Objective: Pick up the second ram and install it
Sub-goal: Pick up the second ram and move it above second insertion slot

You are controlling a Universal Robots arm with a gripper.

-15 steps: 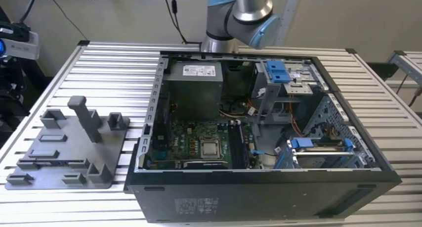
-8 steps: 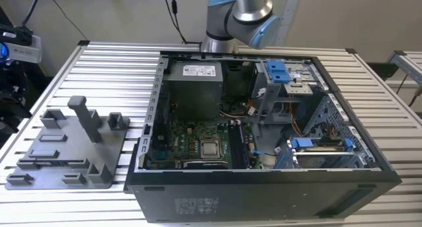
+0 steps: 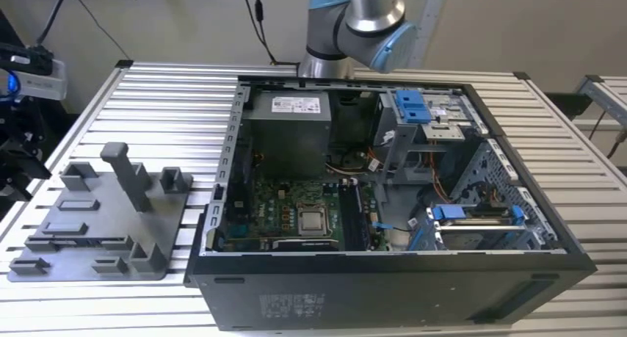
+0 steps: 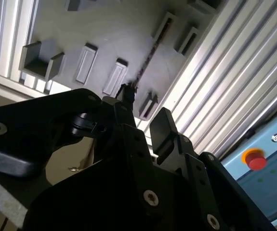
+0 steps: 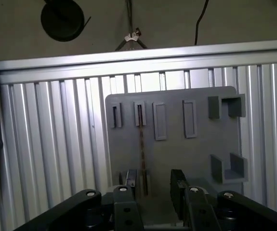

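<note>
Starting w/ exterior view: arm [image 3: 357, 21] behind open PC case [image 3: 392, 205], grey tray [image 3: 98, 227] at the exterior view's left. First wrist view: gripper [image 5: 153, 182] part open over tray, ram [image 5: 140, 139] on edge in its slot, near end btwn fingers. Second wrist view: ram [image 4: 150, 57] runs to gripper [image 4: 145, 108]; contact unclear.

On the tray [image 5: 186, 154], the second ram [image 5: 141, 144] is seen edge-on in both wrist views, so its face cannot be made out. Its end nearest the tray's edge is covered by the pincer [image 5: 153, 179], and contact between them cannot be judged. In the exterior view, the arm [image 3: 368, 14] beyond the tray is cut off by the picture's edge.
</note>
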